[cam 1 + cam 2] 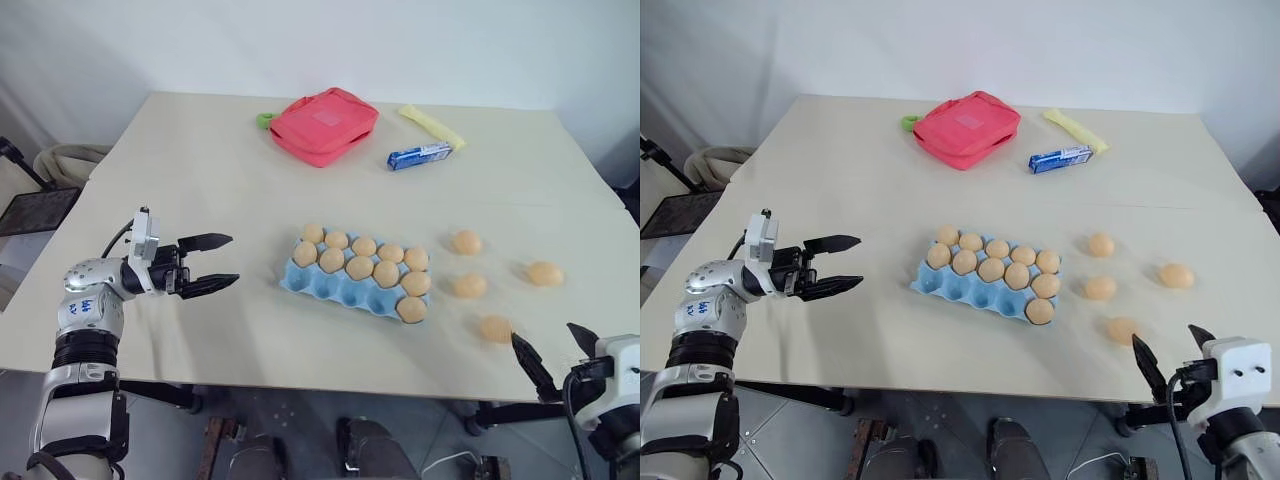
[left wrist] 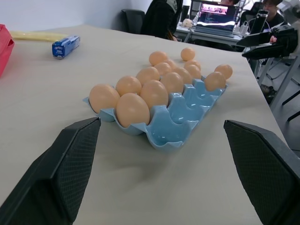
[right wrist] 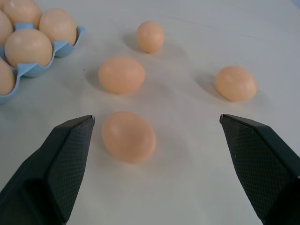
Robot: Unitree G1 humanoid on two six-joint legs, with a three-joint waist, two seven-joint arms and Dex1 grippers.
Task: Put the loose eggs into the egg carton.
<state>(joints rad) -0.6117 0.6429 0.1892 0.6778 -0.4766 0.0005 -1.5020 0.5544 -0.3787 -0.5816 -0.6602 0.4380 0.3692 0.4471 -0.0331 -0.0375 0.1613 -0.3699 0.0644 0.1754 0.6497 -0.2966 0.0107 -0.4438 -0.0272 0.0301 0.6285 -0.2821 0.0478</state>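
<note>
loose eggs (image 1: pixel 495 328) near table (image 1: pixel 200 180) edge

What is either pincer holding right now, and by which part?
Nothing. The left pincer is open beside the egg carton; the right pincer is open, short of the nearest loose egg.

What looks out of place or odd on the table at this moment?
Four eggs lie loose on the table, to the right of the blue egg carton, whose near row of cups is mostly empty. Nothing looks broken or spilled.
</note>
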